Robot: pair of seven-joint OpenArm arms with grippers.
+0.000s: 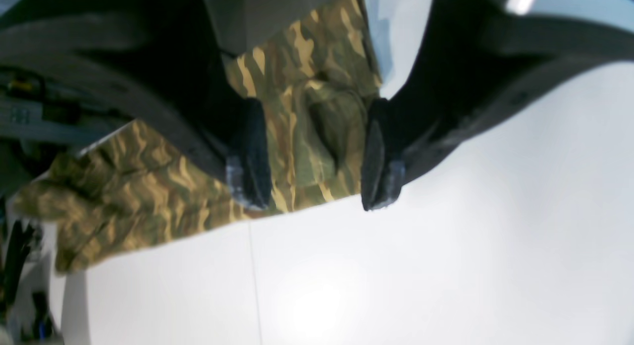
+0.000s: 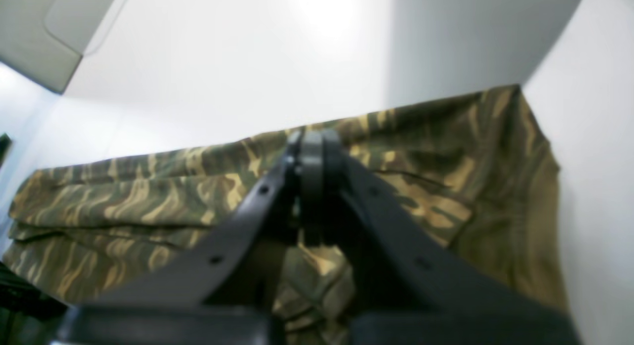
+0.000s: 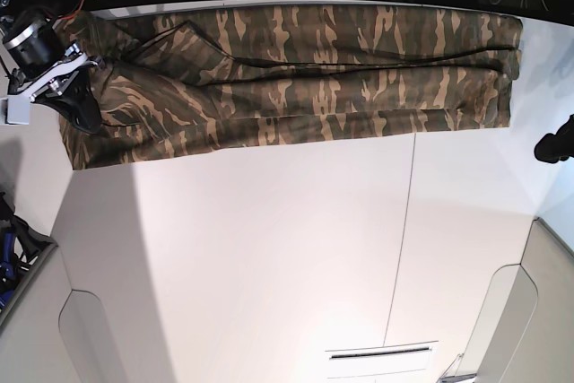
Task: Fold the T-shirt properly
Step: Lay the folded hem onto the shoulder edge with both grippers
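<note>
The right gripper [image 2: 311, 151] is seen clenched over the T-shirt [image 3: 296, 69], which is laid as a long band along the white table's [image 3: 269, 257] far edge, while the left gripper [image 1: 317, 156] is spread open above its end; no writing is legible.

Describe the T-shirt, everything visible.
The T-shirt is soft cloth in olive, brown and tan camouflage, folded lengthwise into a long creased band lying flat across the white table along one edge. The right pincer is shut and over one end of it; whether it pinches cloth is unclear. The left pincer hangs open above the other end.
</note>
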